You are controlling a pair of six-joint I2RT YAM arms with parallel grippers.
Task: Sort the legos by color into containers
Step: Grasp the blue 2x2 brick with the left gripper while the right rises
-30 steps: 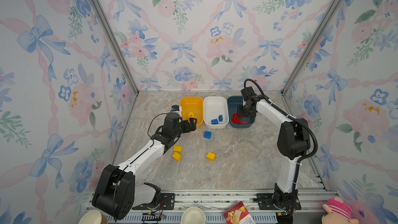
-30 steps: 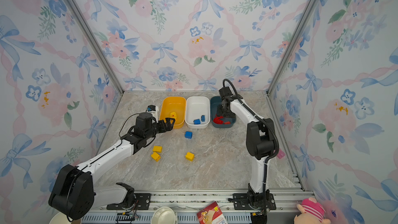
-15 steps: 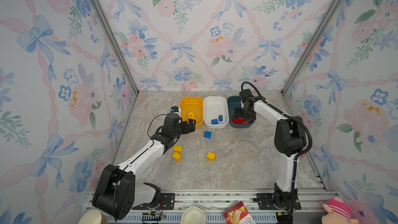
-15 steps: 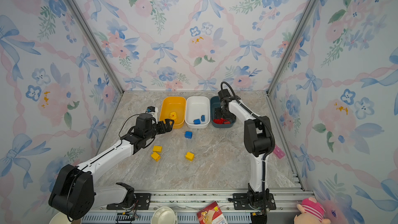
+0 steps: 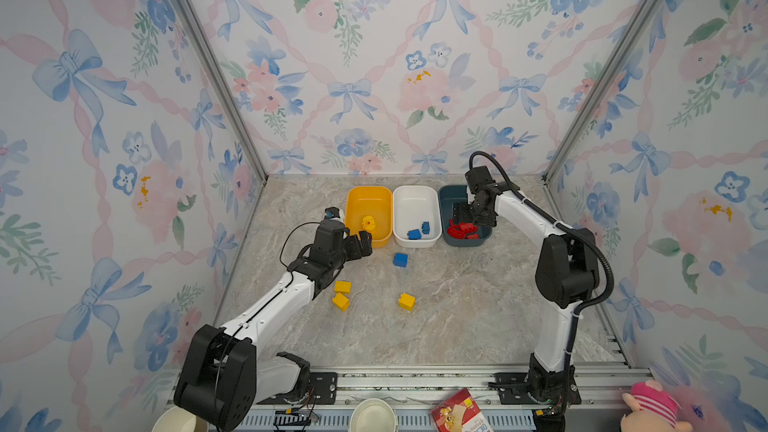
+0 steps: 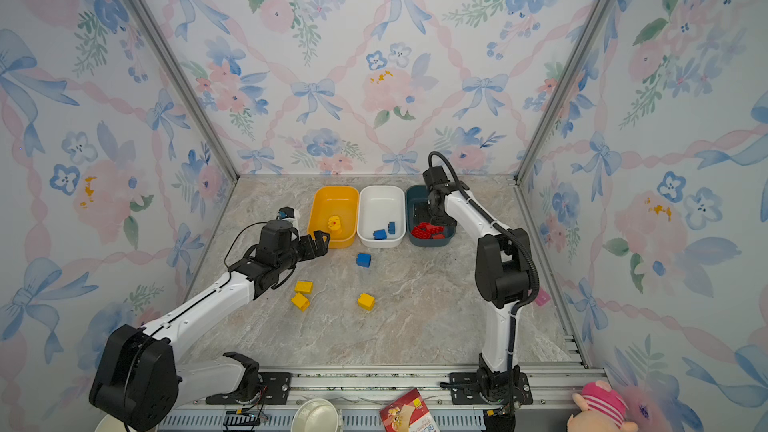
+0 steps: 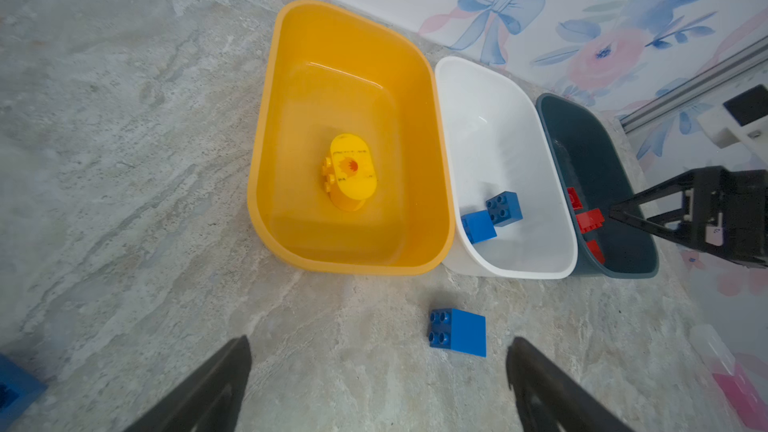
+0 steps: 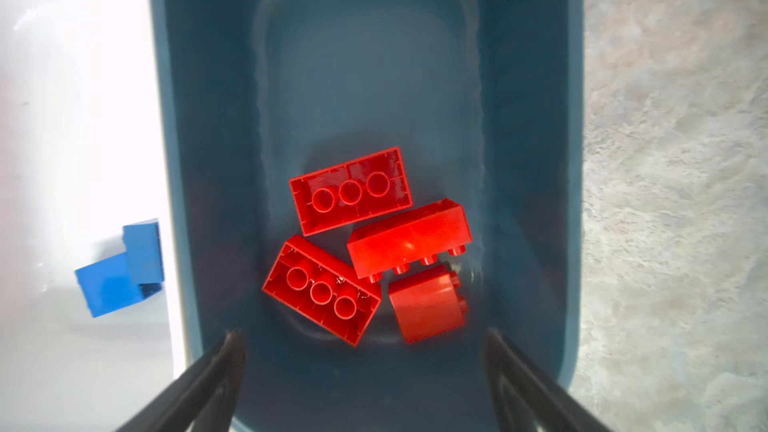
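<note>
Bright even light, soft shadows, wide-angle distortion

The teal tub [image 7: 482,110] half hides the red legos [image 7: 590,220] (left wrist view), their number unclear.

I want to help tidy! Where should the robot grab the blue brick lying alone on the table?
Probably from above, the open left gripper pinching the blue brick across its two smooth side faces. It lies tipped over, studs pointing sideways, so avoid the bumpy face.

Glossy smooth plastic red legos [image 8: 376,243], glossy plastic teal tub [image 8: 199,160], matt marbled stone-look table [image 5: 457,317]
</note>
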